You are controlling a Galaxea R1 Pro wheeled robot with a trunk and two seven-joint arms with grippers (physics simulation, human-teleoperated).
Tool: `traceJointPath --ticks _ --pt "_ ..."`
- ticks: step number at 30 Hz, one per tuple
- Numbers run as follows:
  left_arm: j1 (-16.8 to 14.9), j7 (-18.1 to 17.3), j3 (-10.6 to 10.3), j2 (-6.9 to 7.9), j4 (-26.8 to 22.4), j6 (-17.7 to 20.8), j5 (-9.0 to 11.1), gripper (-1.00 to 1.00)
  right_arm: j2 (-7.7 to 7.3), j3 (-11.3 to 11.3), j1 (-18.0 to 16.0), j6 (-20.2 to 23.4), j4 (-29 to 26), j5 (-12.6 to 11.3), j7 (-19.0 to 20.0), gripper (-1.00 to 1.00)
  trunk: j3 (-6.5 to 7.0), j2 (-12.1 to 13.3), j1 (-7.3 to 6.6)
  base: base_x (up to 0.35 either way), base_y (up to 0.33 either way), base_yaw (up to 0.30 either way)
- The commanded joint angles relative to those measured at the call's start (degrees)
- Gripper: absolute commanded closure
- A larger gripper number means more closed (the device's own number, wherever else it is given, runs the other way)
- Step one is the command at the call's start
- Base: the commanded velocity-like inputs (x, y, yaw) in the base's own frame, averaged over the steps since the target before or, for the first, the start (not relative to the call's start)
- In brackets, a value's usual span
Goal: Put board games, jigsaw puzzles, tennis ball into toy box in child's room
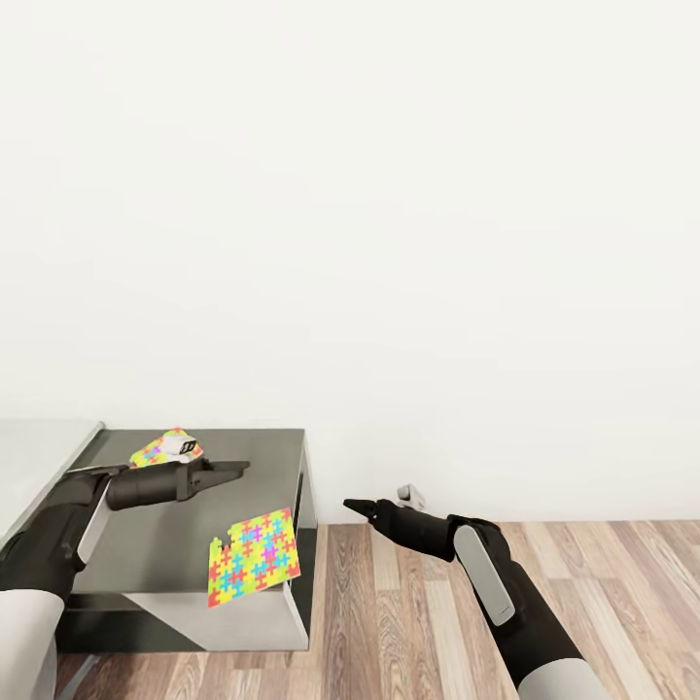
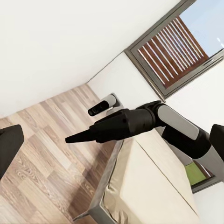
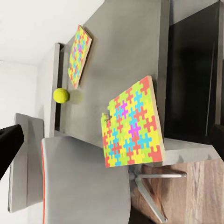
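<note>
Two jigsaw puzzles (image 3: 133, 126) and one tennis ball (image 3: 60, 95) on table (image 1: 194, 574), both grippers' states unclear.

near puzzle (image 1: 254, 555): on surface (image 1: 146, 574), at its front right corner | far puzzle (image 1: 163, 447): on surface, behind it toward the wall | tennis ball (image 3: 60, 95): on surface, beside far puzzle

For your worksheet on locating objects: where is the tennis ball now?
In the right wrist view, the tennis ball sits on the dark table, beside the farther jigsaw puzzle.
</note>
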Motion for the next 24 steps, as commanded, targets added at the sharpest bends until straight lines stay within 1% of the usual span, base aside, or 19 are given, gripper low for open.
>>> traceJointPath --ticks 1,14,24 --pt "0.0 -0.2 0.0 0.03 0.0 0.6 0.0 -1.00 0.02 -0.1 0.0 0.2 0.0 0.2 0.2 -1.00 -0.01 -0.1 0.04 0.000 0.000 0.000" --pt "0.1 -0.2 0.1 0.05 0.7 0.9 0.0 -1.00 0.02 0.0 0.0 0.2 0.0 0.1 0.2 -1.00 1.23 -0.1 0.04 0.000 0.000 0.000" --pt "0.1 -0.2 0.1 0.12 0.7 1.3 0.0 -1.00 0.03 0.0 0.0 0.2 0.0 0.1 0.2 -1.00 0.38 -4.1 2.23 0.000 0.000 0.000"
